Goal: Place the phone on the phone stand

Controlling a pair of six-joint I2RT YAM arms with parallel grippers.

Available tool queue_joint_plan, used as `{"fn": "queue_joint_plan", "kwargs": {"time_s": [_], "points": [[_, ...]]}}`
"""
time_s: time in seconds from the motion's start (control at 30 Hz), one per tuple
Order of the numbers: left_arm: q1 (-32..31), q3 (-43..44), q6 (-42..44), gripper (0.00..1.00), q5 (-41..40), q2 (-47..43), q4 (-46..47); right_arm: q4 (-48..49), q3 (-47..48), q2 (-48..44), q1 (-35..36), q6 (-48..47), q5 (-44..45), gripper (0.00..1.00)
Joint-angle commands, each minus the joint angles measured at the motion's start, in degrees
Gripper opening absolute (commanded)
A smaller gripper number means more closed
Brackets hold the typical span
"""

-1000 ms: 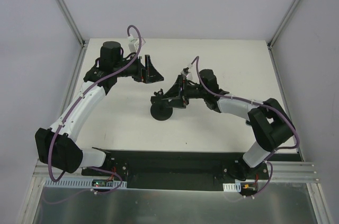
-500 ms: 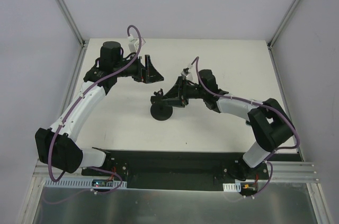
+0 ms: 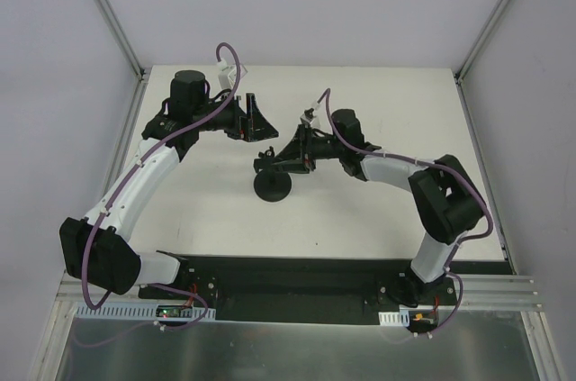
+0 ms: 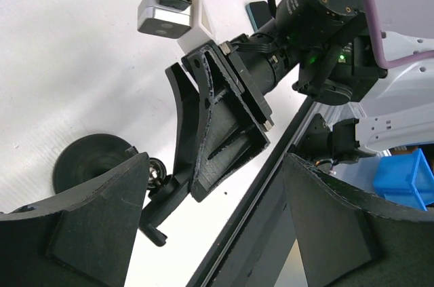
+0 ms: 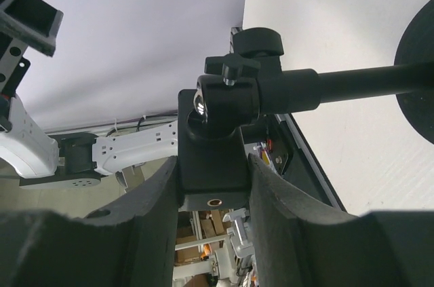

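Observation:
The phone stand (image 3: pixel 272 187) is all black and rests its round disc on the white table near the middle. In the right wrist view its neck (image 5: pixel 352 82) runs from the disc to a ball joint and a flat cradle block (image 5: pixel 213 165). My right gripper (image 3: pixel 277 161) (image 5: pixel 213 165) is shut on that block, one finger pressing each side. My left gripper (image 3: pixel 260 118) (image 4: pixel 215 165) hangs open just beyond and left of the stand, nothing between its fingers. Its camera looks at the right gripper and the stand's disc (image 4: pixel 88 165). I cannot make out the phone in any view.
The white table (image 3: pixel 396 102) ends at metal frame posts on the far left and far right. A black base plate (image 3: pixel 288 273) runs along the near edge between the arm bases. A blue bin (image 4: pixel 407 178) stands off the table.
My right gripper's jaws have closed in onto the stand's cradle, and that arm has shifted slightly toward the far side. The left arm has stayed still.

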Motion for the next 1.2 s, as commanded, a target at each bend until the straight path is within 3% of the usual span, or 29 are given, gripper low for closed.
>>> {"fn": "queue_joint_plan", "kwargs": {"time_s": [0.0, 0.17, 0.37, 0.5, 0.67, 0.73, 0.83, 0.93, 0.97, 1.17], "points": [[0.01, -0.39, 0.32, 0.78, 1.79, -1.77, 1.92, 2.39, 4.19, 2.73, -1.23, -1.32, -4.02, 0.1], [0.01, -0.39, 0.23, 0.78, 1.96, -1.68, 1.91, 2.31, 6.91, 4.58, -1.77, -1.85, -7.89, 0.12], [0.01, -0.12, -0.47, 0.83, 2.58, -1.68, 2.0, 2.13, 8.33, 6.25, -1.76, -3.08, -8.95, 0.24], [0.01, -0.3, -0.47, 0.86, 2.4, -1.85, 2.09, 0.3, 7.98, 4.24, -1.77, -5.27, -7.72, 0.59], [0.01, -0.39, -0.38, 0.91, 1.62, -2.46, 2.09, -18.46, 7.01, -3.4, -2.11, -19.5, -1.14, 0.89], [0.01, -0.47, -0.21, 0.92, 1.44, -2.91, 2.09, -21.24, 4.22, -8.39, -2.55, -22.49, 2.2, 0.97], [0.0, -0.65, 0.41, 0.96, 0.3, -3.7, 2.18, -21.94, -1.4, -16.56, -4.75, -24.7, 3.53, 0.96], [0.01, -0.13, 2.07, 0.98, -2.07, -3.96, 0.78, -31.59, -4.93, -25.43, -9.92, -30.23, 7.38, 0.96], [0.01, 0.05, 2.34, 0.98, -2.52, -4.14, -0.27, -39.62, -6.95, -27.65, -13.94, -32.07, 9.4, 0.96], [-0.17, 0.23, 2.34, 0.99, -3.22, -6.07, -0.55, -62.59, -9.43, -38.65, -34.24, -38.59, 31.1, 0.96]]}}
